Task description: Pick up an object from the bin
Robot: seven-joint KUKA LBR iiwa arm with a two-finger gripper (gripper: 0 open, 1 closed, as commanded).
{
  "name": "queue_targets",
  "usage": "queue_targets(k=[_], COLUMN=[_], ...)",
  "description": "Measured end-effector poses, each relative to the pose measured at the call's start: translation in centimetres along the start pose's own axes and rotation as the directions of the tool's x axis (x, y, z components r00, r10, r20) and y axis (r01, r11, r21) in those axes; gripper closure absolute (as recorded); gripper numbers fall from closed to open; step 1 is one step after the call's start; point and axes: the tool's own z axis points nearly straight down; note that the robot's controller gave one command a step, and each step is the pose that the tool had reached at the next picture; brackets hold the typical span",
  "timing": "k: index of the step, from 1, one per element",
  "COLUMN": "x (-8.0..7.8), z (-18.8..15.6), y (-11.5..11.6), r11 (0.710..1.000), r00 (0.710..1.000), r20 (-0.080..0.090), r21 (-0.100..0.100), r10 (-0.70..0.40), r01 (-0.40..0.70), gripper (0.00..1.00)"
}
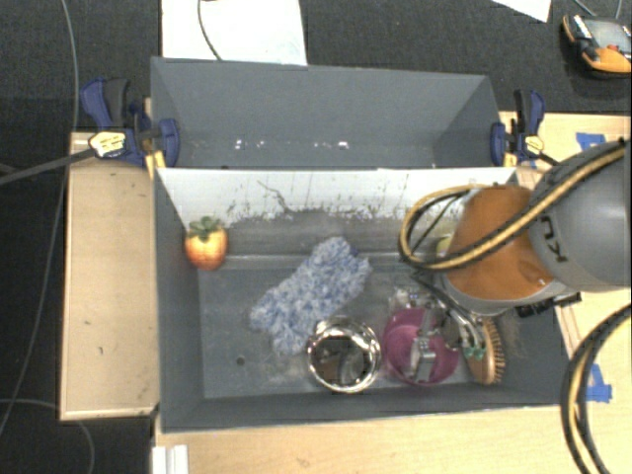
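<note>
Gripper (427,350) hung low, directly over a purple round thing (397,344) — likely lined up to grab it; open or closed, couldn't tell. Metal bowl (343,355) crowded one side, brush (485,354) the other.

The bin (227,334) is showing matt grey metal, scuffed along its far wall. The blue cloth (306,289) is looking fuzzy and nubbly. Beside it, a metal cup (343,355) is gleaming mirror-bright, a magenta plastic piece (396,344) is shining glossy, and the apple (205,248) at left is looking smooth.
</note>
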Motion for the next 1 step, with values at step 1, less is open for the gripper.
queue_targets(k=[1], x=[-1.94], z=[-6.09], y=[-0.07], r11=[1.000], r00=[0.999], r20=[0.027], r21=[0.008], r10=[-0.020], r01=[0.020], gripper=[0.00])
